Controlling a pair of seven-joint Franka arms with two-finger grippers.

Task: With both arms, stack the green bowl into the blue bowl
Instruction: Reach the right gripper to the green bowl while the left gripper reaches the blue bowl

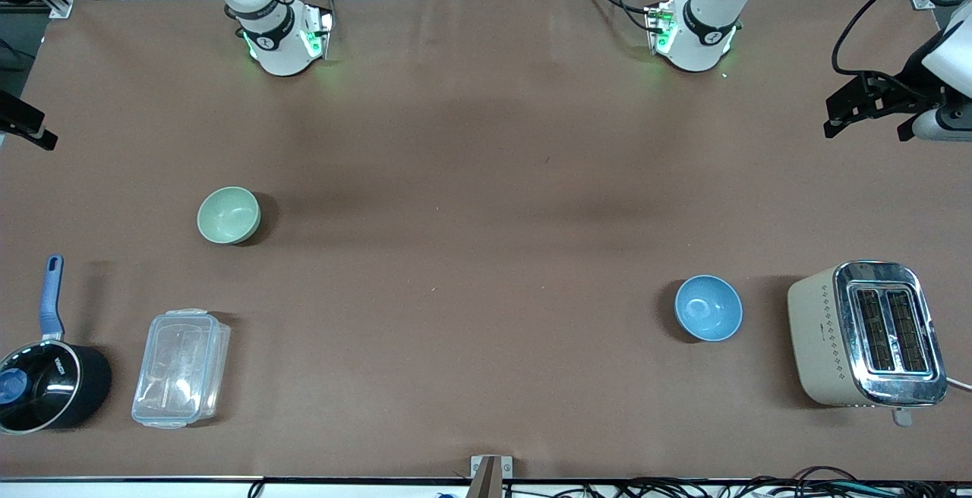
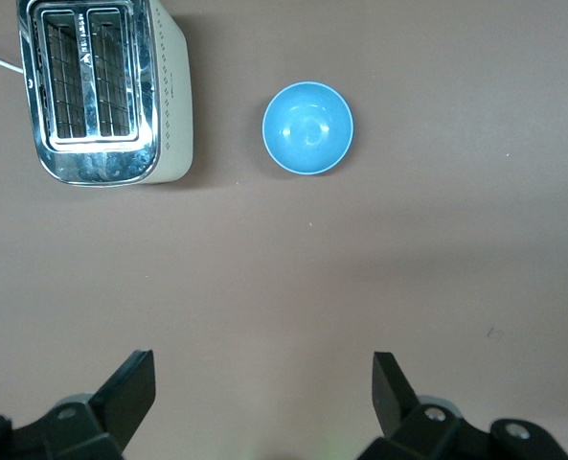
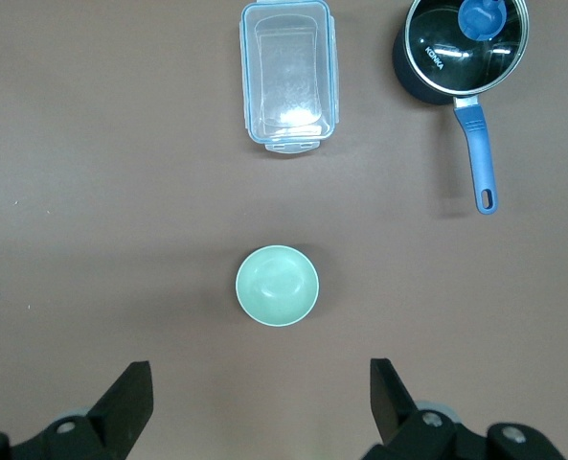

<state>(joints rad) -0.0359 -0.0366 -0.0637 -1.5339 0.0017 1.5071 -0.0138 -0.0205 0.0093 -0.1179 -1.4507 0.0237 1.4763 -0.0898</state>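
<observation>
The green bowl (image 1: pixel 228 214) stands upright and empty on the brown table toward the right arm's end; it also shows in the right wrist view (image 3: pixel 277 286). The blue bowl (image 1: pixel 708 307) stands upright and empty toward the left arm's end, beside the toaster, and shows in the left wrist view (image 2: pixel 307 127). My left gripper (image 2: pixel 262 369) is open and empty, high over the table's left-arm end (image 1: pixel 869 115). My right gripper (image 3: pixel 261 379) is open and empty, high above the table near the green bowl. Both bowls are apart from the grippers.
A cream and chrome toaster (image 1: pixel 866 333) stands beside the blue bowl at the left arm's end. A clear lidded plastic container (image 1: pixel 181 368) and a black saucepan with a blue handle (image 1: pixel 47 380) lie nearer the front camera than the green bowl.
</observation>
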